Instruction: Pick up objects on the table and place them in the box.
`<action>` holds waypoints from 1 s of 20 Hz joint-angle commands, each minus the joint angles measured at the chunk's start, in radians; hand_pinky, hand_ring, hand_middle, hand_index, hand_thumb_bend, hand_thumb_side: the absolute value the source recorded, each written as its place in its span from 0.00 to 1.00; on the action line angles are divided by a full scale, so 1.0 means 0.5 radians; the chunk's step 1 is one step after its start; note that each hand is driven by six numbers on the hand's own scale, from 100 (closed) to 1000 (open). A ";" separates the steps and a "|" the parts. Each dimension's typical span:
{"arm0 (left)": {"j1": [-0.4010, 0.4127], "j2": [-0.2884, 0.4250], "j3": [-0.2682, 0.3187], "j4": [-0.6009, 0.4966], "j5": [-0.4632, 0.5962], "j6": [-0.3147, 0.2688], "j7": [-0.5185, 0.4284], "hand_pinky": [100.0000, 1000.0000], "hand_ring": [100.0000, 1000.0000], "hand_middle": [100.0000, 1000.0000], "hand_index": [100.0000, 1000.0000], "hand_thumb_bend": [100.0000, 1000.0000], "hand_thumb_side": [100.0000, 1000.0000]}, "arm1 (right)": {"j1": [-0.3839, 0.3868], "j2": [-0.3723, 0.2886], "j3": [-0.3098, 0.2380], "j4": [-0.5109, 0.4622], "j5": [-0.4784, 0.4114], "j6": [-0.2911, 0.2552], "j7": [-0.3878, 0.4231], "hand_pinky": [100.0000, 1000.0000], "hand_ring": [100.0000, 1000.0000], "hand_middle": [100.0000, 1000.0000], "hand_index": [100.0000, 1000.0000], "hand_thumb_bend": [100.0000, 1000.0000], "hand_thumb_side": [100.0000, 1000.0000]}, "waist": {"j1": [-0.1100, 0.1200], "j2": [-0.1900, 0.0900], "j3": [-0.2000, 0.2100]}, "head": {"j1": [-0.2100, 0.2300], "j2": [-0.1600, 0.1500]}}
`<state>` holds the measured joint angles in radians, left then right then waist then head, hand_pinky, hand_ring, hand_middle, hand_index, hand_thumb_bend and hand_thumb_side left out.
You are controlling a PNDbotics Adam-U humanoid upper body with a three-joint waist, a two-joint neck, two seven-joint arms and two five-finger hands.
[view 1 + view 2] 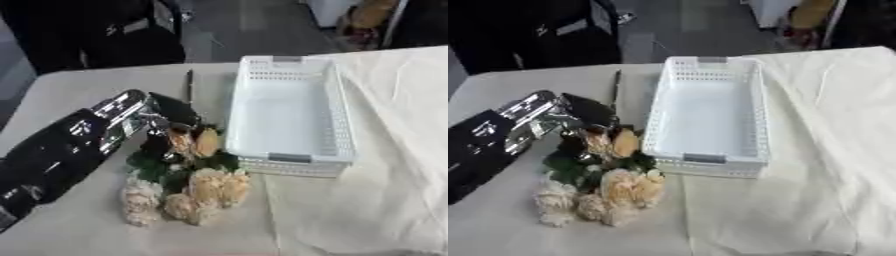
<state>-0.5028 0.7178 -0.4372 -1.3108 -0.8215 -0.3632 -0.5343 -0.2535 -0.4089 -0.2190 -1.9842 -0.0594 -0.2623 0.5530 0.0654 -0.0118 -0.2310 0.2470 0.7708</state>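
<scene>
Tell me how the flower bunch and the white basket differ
The flower bunch is soft and irregular, cream and peach blooms with dark green leaves; the white basket is a rigid rectangle with perforated walls. The bunch lies flat on the table with the left hand on its upper end; the basket stands upright, empty and untouched. The basket is clearly larger. Both rest side by side on the table.

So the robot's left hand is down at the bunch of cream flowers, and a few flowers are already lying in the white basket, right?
Not quite. The left hand is at the bunch of cream flowers, but the white basket holds nothing yet, as the left eye view shows. All the flowers lie on the table, just left of the basket.
</scene>
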 commanded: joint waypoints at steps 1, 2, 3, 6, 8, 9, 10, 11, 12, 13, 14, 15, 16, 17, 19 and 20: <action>0.004 0.036 0.091 -0.011 0.069 0.099 0.181 0.00 0.00 0.21 0.22 0.00 0.25 | -0.024 -0.018 -0.015 -0.032 -0.001 -0.003 -0.011 0.68 0.77 0.84 0.96 0.00 0.51 | -0.012 -0.012 0.006 | 0.022 -0.002; 0.019 0.035 0.112 -0.017 0.096 0.130 0.244 0.00 0.00 0.22 0.23 0.00 0.25 | -0.023 -0.018 -0.016 -0.032 0.000 -0.003 -0.012 0.68 0.77 0.84 0.96 0.00 0.51 | -0.013 -0.012 0.006 | 0.022 -0.002; 0.037 0.032 0.136 -0.019 0.131 0.162 0.302 0.00 0.00 0.19 0.18 0.00 0.28 | -0.022 -0.017 -0.018 -0.032 0.001 -0.002 -0.014 0.68 0.77 0.84 0.96 0.00 0.51 | -0.014 -0.013 0.008 | 0.020 -0.002; 0.100 0.024 0.206 -0.019 0.285 0.268 0.433 0.00 0.00 0.18 0.16 0.00 0.32 | -0.021 -0.015 -0.023 -0.032 0.003 0.000 -0.021 0.68 0.77 0.84 0.96 0.00 0.51 | -0.016 -0.013 0.011 | 0.015 -0.002; 0.146 0.019 0.259 -0.035 0.412 0.346 0.489 0.00 0.00 0.18 0.15 0.00 0.34 | -0.019 -0.015 -0.026 -0.032 0.005 0.000 -0.024 0.68 0.77 0.84 0.96 0.00 0.51 | -0.018 -0.013 0.015 | 0.010 -0.002; 0.171 0.015 0.292 -0.049 0.475 0.390 0.514 0.00 0.00 0.18 0.15 0.00 0.36 | -0.018 -0.015 -0.027 -0.032 0.006 0.001 -0.025 0.68 0.77 0.84 0.96 0.00 0.51 | -0.020 -0.012 0.018 | 0.006 -0.002; 0.198 0.008 0.330 -0.064 0.543 0.434 0.542 0.00 0.00 0.18 0.15 0.00 0.38 | -0.016 -0.015 -0.030 -0.032 0.008 0.001 -0.027 0.68 0.77 0.84 0.96 0.00 0.51 | -0.021 -0.012 0.021 | 0.003 -0.002; 0.222 0.005 0.362 -0.083 0.609 0.476 0.567 0.00 0.00 0.18 0.15 0.00 0.39 | -0.015 -0.014 -0.031 -0.032 0.009 0.002 -0.028 0.68 0.77 0.84 0.96 0.00 0.51 | -0.022 -0.012 0.023 | 0.000 -0.002; 0.249 0.003 0.396 -0.105 0.680 0.517 0.595 0.00 0.00 0.18 0.15 0.00 0.39 | -0.014 -0.014 -0.033 -0.032 0.011 0.002 -0.030 0.68 0.77 0.84 0.96 0.00 0.51 | -0.023 -0.013 0.025 | -0.002 -0.002; 0.270 0.007 0.419 -0.127 0.740 0.551 0.617 0.00 0.00 0.18 0.15 0.00 0.41 | -0.013 -0.014 -0.035 -0.032 0.012 0.003 -0.032 0.68 0.77 0.84 0.96 0.00 0.51 | -0.023 -0.013 0.027 | -0.005 -0.002; 0.294 0.016 0.444 -0.150 0.805 0.585 0.639 0.00 0.00 0.18 0.15 0.00 0.41 | -0.011 -0.015 -0.037 -0.032 0.013 0.003 -0.034 0.68 0.77 0.84 0.96 0.00 0.51 | -0.023 -0.014 0.029 | -0.006 -0.002; 0.315 0.029 0.462 -0.170 0.865 0.616 0.654 0.00 0.00 0.19 0.15 0.00 0.42 | -0.010 -0.016 -0.038 -0.032 0.014 0.004 -0.036 0.68 0.77 0.84 0.96 0.00 0.51 | -0.023 -0.015 0.031 | -0.008 -0.002; 0.337 0.045 0.479 -0.189 0.926 0.645 0.666 0.00 0.00 0.19 0.15 0.00 0.42 | -0.008 -0.016 -0.040 -0.032 0.015 0.006 -0.038 0.68 0.77 0.84 0.96 0.00 0.51 | -0.023 -0.017 0.033 | -0.010 -0.002; 0.354 0.063 0.492 -0.206 0.974 0.670 0.672 0.00 0.00 0.19 0.15 0.00 0.42 | -0.007 -0.017 -0.041 -0.032 0.016 0.006 -0.040 0.68 0.77 0.84 0.96 0.00 0.51 | -0.023 -0.018 0.034 | -0.013 -0.002; 0.382 0.102 0.513 -0.240 1.042 0.711 0.672 0.00 0.00 0.19 0.15 0.00 0.41 | -0.005 -0.018 -0.042 -0.032 0.016 0.007 -0.042 0.68 0.77 0.84 0.96 0.00 0.51 | -0.022 -0.020 0.036 | -0.018 -0.002; 0.396 0.125 0.526 -0.257 1.066 0.727 0.668 0.00 0.00 0.19 0.15 0.00 0.41 | -0.003 -0.019 -0.043 -0.032 0.017 0.008 -0.043 0.68 0.77 0.84 0.96 0.00 0.51 | -0.022 -0.021 0.038 | -0.020 -0.002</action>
<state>-0.2959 0.7292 -0.2003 -1.4132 -0.3133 -0.0138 -0.2040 -0.2516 -0.4040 -0.2314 -1.9842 -0.0521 -0.2577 0.5353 0.0576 -0.0118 -0.2129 0.2445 0.7708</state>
